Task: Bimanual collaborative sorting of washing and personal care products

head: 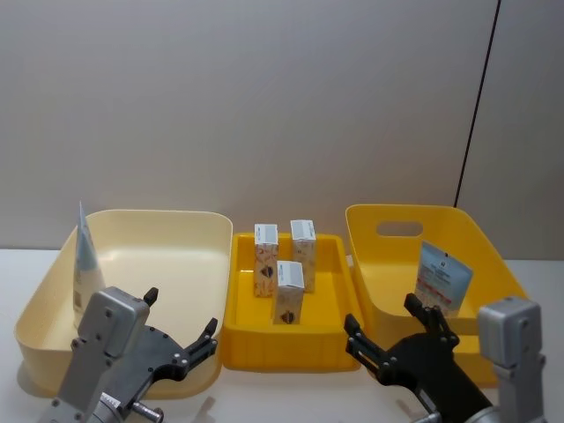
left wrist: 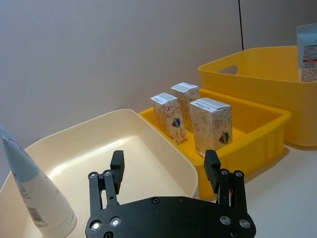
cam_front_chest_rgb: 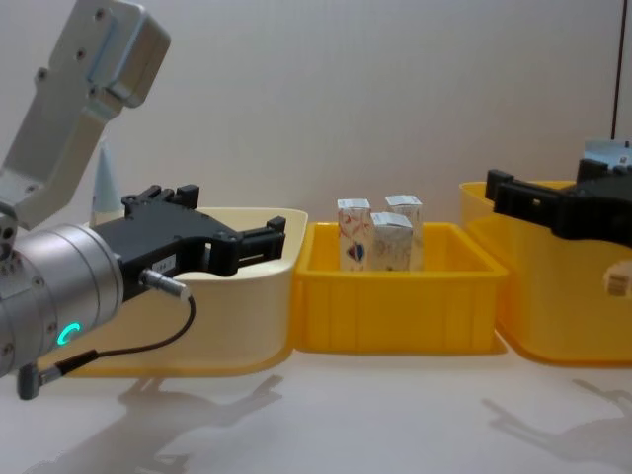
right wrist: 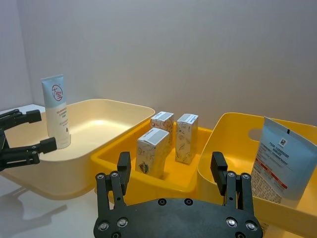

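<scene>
cartons point(head: 289, 289), white table point(head: 291, 401), grey wall point(head: 264, 106) behind

Tube point(cam_front_chest_rgb: 106, 193): chest view, lower part hidden behind the left arm point(cam_front_chest_rgb: 59, 128).
Pouch point(left wrist: 308, 52): left wrist view, cut off by the picture's edge.
Cartons point(head: 265, 247): 3, print too small to read.
</scene>
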Controlling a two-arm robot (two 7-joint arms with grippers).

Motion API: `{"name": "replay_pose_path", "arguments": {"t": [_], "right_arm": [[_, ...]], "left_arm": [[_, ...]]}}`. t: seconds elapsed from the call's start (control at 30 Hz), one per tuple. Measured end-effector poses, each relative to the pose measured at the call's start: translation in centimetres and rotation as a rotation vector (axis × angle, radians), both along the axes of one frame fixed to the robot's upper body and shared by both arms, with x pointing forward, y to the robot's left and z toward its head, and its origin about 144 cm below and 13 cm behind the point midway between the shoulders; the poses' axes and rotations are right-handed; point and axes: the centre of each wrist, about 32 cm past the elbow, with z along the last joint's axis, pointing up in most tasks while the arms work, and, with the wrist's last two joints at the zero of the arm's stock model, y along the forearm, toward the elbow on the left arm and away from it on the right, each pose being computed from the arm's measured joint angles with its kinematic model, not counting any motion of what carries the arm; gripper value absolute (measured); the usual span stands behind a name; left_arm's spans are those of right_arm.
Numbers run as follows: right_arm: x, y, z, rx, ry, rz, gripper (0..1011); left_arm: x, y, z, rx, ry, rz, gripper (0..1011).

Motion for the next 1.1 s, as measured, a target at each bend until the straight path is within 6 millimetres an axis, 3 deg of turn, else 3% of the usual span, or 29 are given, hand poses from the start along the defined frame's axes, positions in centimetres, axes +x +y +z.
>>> {"name": "replay_pose_path", "arguments": {"t": [1.1], "right_arm": [[5.3,6.5,1.7,0.002,0.057,-0.090,1002]], "left_arm": [[0.0,0.0,0.0,0.000,0.000,0.000,1003]]}}
